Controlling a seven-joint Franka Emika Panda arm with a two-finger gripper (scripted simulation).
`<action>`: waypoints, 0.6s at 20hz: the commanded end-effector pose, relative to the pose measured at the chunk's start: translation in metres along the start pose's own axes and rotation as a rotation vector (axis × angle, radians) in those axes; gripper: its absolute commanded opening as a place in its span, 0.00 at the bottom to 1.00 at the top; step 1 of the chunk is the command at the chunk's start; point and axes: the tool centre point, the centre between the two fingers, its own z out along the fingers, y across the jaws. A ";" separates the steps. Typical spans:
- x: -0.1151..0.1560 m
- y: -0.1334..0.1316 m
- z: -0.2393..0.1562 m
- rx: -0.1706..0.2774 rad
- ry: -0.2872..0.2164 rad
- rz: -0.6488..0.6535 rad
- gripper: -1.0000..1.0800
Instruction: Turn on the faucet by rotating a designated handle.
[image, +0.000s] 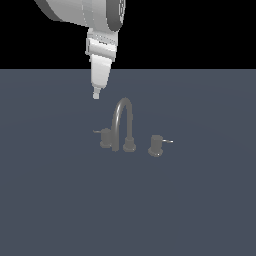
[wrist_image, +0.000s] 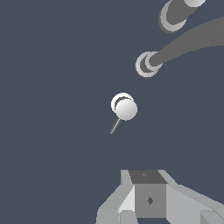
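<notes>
The faucet (image: 123, 120) stands mid-scene, a dark grey arched spout on a round base. The handle (image: 105, 137) is the short knob on the exterior view's left of the spout, and its dull grey pin points further left. In the wrist view the handle (wrist_image: 124, 107) shows from above with its thin pin (wrist_image: 115, 126), and the spout (wrist_image: 183, 43) and its base lie beyond it. My gripper (image: 96, 94) hangs above the handle and slightly to the exterior view's left of it, well clear. Its fingers (wrist_image: 146, 188) appear pressed together and hold nothing.
A second knob (image: 156, 145) with a bright whitish pin tip stands on the exterior view's right of the spout. Everything rests on a flat blue-grey surface (image: 200, 210). The arm's white body (image: 95, 15) fills the upper part of the exterior view.
</notes>
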 end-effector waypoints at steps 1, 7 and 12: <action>0.005 -0.009 0.021 0.002 0.023 0.078 0.00; 0.020 -0.026 0.069 0.015 0.091 0.253 0.00; 0.031 -0.035 0.101 0.037 0.146 0.368 0.00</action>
